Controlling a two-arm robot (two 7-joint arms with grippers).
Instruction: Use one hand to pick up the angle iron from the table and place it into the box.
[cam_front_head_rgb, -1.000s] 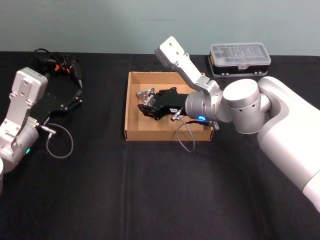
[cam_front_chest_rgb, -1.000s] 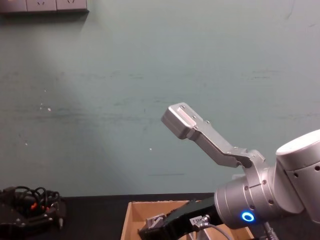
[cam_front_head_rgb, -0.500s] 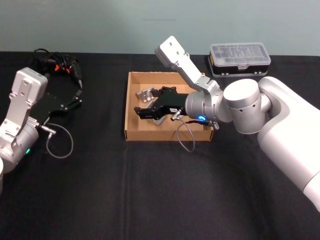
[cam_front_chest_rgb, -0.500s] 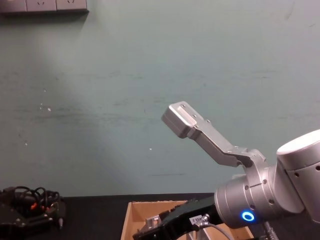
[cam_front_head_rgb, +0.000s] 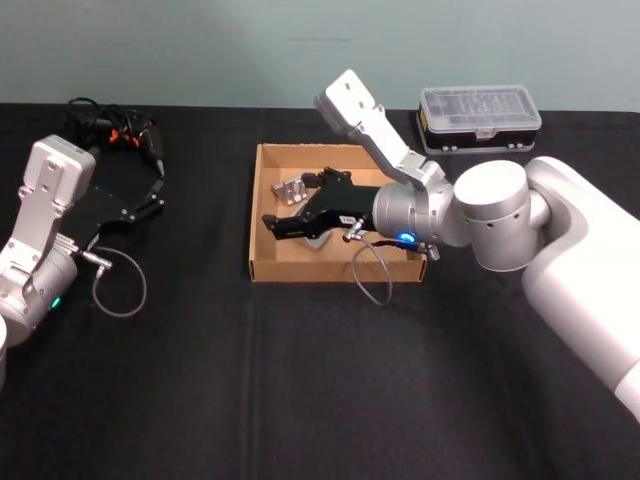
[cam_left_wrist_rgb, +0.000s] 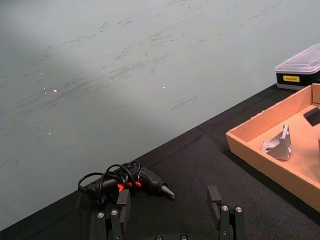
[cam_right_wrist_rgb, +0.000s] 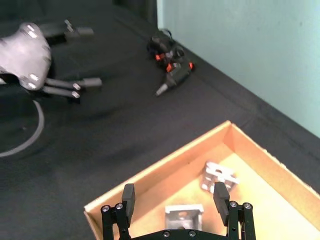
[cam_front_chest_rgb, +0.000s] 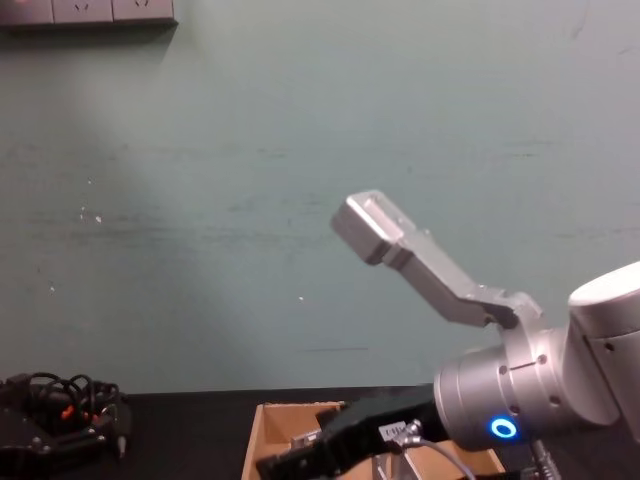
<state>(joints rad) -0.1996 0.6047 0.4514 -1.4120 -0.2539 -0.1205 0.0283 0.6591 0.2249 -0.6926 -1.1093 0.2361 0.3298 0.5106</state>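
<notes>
The tan box (cam_front_head_rgb: 300, 268) sits mid-table on the black table (cam_front_head_rgb: 300, 380). My right gripper (cam_front_head_rgb: 297, 203) hovers over the box's left part, open, with nothing between its fingers (cam_right_wrist_rgb: 129, 198). One grey angle iron (cam_right_wrist_rgb: 184, 218) lies on the box floor just below that gripper (cam_right_wrist_rgb: 174, 196). Another angle iron (cam_front_head_rgb: 293, 189) rests near the box's far left corner, also seen as the angle iron (cam_left_wrist_rgb: 280, 145) in the left wrist view. My left gripper (cam_front_head_rgb: 150, 195) is parked far left above the table, open.
A clear-lidded black case (cam_front_head_rgb: 480, 118) stands behind the box to the right. A corded black and orange tool (cam_front_head_rgb: 115, 130) lies at the far left. A grey cable loop (cam_front_head_rgb: 120, 285) rests by the left arm. The front half of the table is bare.
My right gripper has lifted and drifted left over the box, fingers spread. The angle iron beneath it now lies free on the box floor. The left arm has not moved.
</notes>
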